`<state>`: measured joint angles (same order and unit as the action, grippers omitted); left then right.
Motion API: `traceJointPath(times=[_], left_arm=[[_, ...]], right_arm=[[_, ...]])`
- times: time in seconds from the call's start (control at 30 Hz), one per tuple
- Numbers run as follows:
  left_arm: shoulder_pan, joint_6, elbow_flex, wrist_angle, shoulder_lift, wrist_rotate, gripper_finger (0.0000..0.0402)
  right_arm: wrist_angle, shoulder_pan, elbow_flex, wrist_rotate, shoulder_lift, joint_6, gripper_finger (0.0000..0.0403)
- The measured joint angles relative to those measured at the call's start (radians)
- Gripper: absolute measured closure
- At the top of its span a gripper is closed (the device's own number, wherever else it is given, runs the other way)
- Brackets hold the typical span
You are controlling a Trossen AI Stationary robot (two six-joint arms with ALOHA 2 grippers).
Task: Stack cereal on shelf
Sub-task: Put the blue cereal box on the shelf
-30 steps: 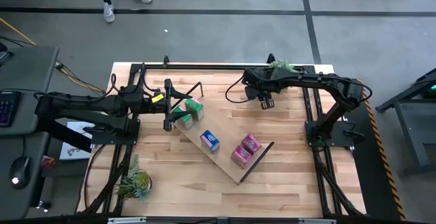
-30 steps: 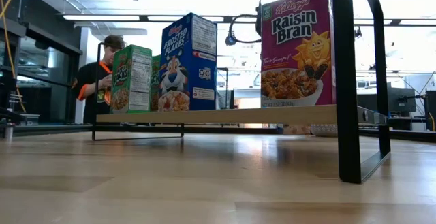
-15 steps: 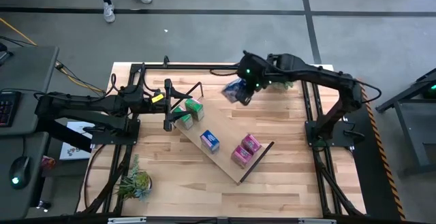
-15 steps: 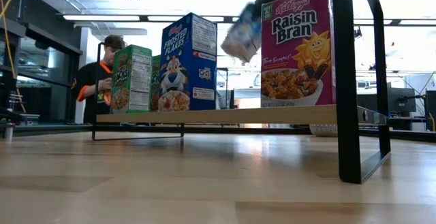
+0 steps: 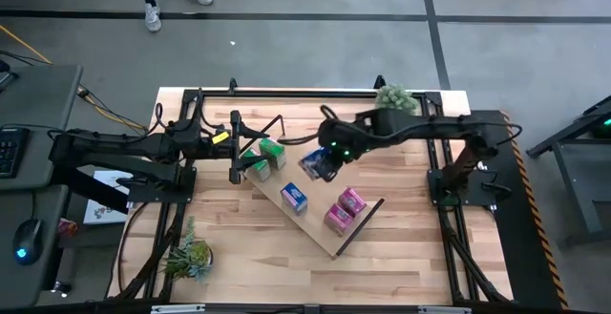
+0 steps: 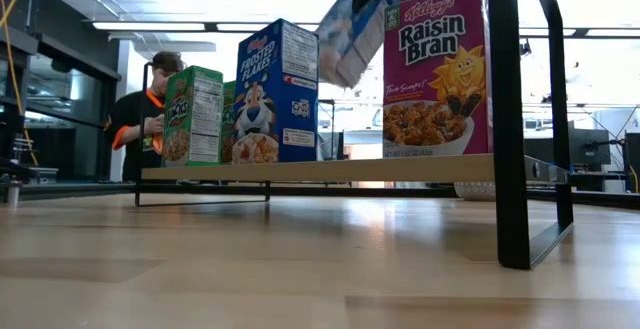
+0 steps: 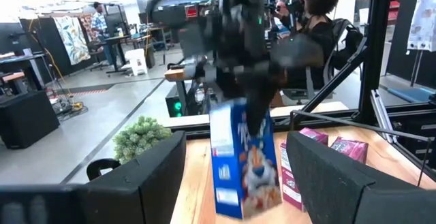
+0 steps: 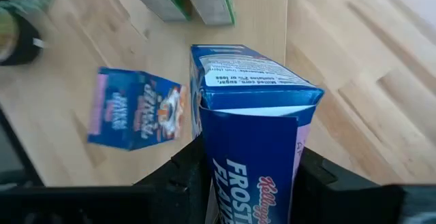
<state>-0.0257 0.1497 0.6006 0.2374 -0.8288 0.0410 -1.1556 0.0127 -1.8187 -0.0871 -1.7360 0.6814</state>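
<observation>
The shelf (image 5: 315, 220) is a light-wood board lying aslant across the table, raised on dark rod frames (image 6: 510, 129). On it stand two green cereal boxes (image 5: 263, 157), a blue one (image 5: 294, 197) and two pink ones (image 5: 344, 209). My right gripper (image 5: 326, 155) hangs over the shelf between the green and pink boxes, shut on a second blue Frosted Flakes box (image 8: 248, 108). My left gripper (image 5: 234, 148) waits open and level at the shelf's far-left end. My right gripper pinches the blue box between its two fingers (image 8: 185, 176), on two opposite sides (image 8: 208, 163) near the end toward the wrist. It comes from above, slanting down. The box (image 6: 350, 31) hangs tilted below the fingers, clear of the shelf and the other boxes.
A potted plant (image 5: 394, 96) stands at the far right corner and another (image 5: 189, 255) near the left front. Bare board lies between the blue and green boxes. A person (image 6: 150, 114) sits in the room beyond the table.
My right gripper has risen from near the far-right plant and swung toward the table's left and near side, over the shelf, rolling its wrist. The blue box came up with it, lifted clear, and now hangs tilted above the board.
</observation>
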Motion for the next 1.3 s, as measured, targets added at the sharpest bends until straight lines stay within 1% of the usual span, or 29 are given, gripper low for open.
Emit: traceJointPath(times=[0.23, 0.53, 0.93, 1.17, 1.3], left_arm=[[0.000, 0.000, 0.000, -0.001, 0.000, 0.000, 0.0158], [0.000, 0.000, 0.000, -0.004, 0.000, 0.000, 0.0158], [0.000, -0.026, 0.000, -0.008, 0.000, -0.005, 0.0158], [0.000, -0.043, 0.000, -0.009, 0.000, -0.005, 0.0158], [0.000, -0.044, 0.000, -0.009, 0.000, -0.005, 0.0158]], right_arm=[[-0.003, -0.013, 0.000, 0.064, -0.095, -0.030, 0.0274], [0.007, -0.016, 0.001, 0.065, -0.157, -0.053, 0.0274], [0.022, -0.006, 0.001, 0.097, -0.173, -0.042, 0.0274], [0.017, -0.002, 0.001, 0.097, -0.179, -0.001, 0.0274], [0.011, 0.000, 0.002, 0.122, -0.192, -0.005, 0.0274]])
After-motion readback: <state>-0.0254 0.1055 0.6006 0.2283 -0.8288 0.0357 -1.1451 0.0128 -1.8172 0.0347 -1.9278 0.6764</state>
